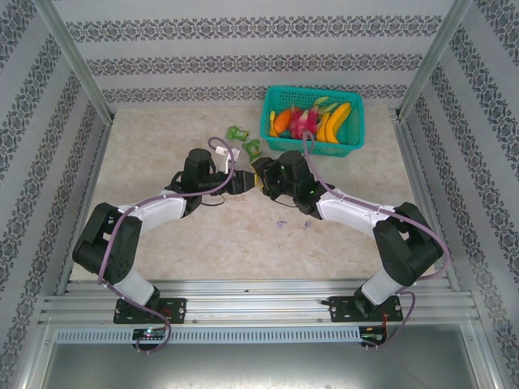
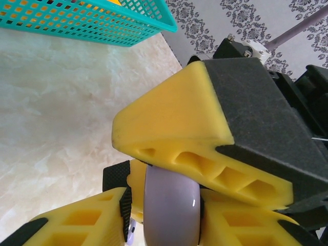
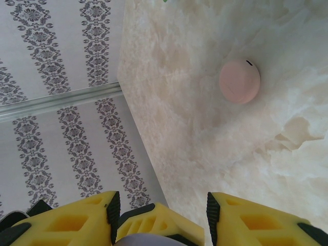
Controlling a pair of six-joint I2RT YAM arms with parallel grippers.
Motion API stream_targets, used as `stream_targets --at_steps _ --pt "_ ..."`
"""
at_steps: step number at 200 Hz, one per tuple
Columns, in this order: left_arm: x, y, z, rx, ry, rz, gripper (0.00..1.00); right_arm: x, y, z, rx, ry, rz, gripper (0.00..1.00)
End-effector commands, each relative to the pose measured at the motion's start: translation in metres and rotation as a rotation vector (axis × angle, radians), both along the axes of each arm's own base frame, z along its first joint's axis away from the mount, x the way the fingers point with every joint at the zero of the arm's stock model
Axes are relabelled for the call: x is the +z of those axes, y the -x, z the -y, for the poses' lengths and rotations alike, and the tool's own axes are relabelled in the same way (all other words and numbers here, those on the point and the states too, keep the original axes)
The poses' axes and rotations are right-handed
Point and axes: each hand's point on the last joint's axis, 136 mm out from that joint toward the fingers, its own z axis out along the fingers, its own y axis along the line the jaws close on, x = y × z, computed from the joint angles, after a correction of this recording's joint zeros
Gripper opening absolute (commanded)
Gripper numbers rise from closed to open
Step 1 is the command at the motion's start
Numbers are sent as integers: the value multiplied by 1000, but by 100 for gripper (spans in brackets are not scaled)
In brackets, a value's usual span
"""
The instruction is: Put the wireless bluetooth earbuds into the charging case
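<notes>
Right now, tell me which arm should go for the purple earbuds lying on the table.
Right, probably. The two purple earbuds lie just beside the right forearm, close to the right claw. The left claw has the purple charging case between its fingers, so it looks occupied.

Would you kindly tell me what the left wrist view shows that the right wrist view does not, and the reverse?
Left wrist, not right: the teal basket, and a clear look at the purple case between the left gripper's jaws, with the right gripper's finger lying over it. Right wrist, not left: the pink case lying on the table. Both: the marble table, the patterned wall and yellow fingers.
</notes>
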Motion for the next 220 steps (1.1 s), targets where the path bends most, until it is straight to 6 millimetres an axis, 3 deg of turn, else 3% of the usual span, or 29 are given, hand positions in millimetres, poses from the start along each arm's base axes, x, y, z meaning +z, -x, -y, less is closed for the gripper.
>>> stream_targets --at_steps 1,93,126,175,193,220 --pt "17 -4 -6 17 7 57 36 -6 -4 6 -32 6 -6 37" --pt "30 0 -8 10 38 77 37 -14 -4 9 -40 16 -19 36" --pt "30 0 -7 5 44 76 28 -13 -4 8 -38 14 -20 36" --pt "28 0 -6 -2 55 68 27 -11 -5 5 -29 7 -15 36" --pt "28 -1 -5 -3 59 66 23 -11 -5 5 -29 7 -16 36" --pt "27 0 -5 -4 65 66 18 -9 -6 5 -28 6 -11 43"
